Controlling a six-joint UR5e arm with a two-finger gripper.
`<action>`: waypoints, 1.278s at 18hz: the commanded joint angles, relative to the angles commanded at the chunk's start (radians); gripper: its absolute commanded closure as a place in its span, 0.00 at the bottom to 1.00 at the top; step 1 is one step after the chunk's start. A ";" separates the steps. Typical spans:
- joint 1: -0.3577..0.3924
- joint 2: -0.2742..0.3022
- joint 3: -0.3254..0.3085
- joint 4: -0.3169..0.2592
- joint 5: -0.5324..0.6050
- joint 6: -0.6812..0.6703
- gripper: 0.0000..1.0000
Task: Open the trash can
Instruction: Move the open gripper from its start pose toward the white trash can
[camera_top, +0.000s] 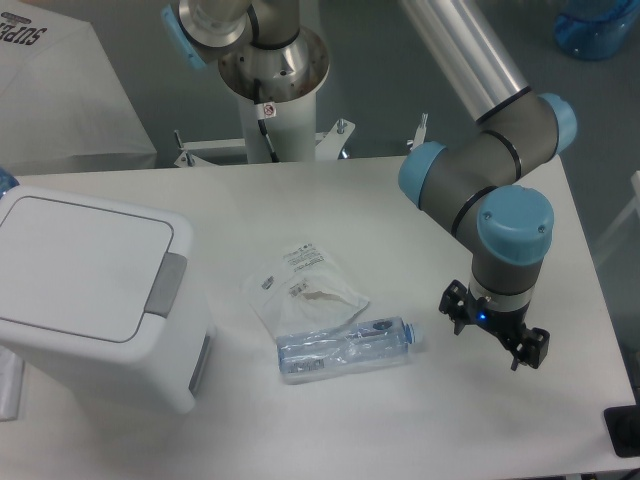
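The trash can (85, 300) is a large white boxy bin at the left of the table. Its flat lid (75, 265) lies shut, and the grey push-button tab (167, 285) sits on the rim on the side facing the table's middle. My gripper (494, 333) hangs over the right part of the table, far to the right of the bin. Its black fingers (455, 303) are spread apart and hold nothing.
A clear plastic water bottle (345, 348) lies on its side at the table's middle. A transparent bag with a label (305, 290) lies just behind it. The arm's base column (272, 85) stands at the back edge. A black object (625, 430) sits at the front right corner.
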 joint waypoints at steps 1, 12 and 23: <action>0.002 0.000 0.000 0.000 0.000 0.000 0.00; 0.005 0.014 0.002 -0.003 -0.052 0.002 0.00; -0.061 0.040 -0.018 -0.003 -0.101 -0.179 0.00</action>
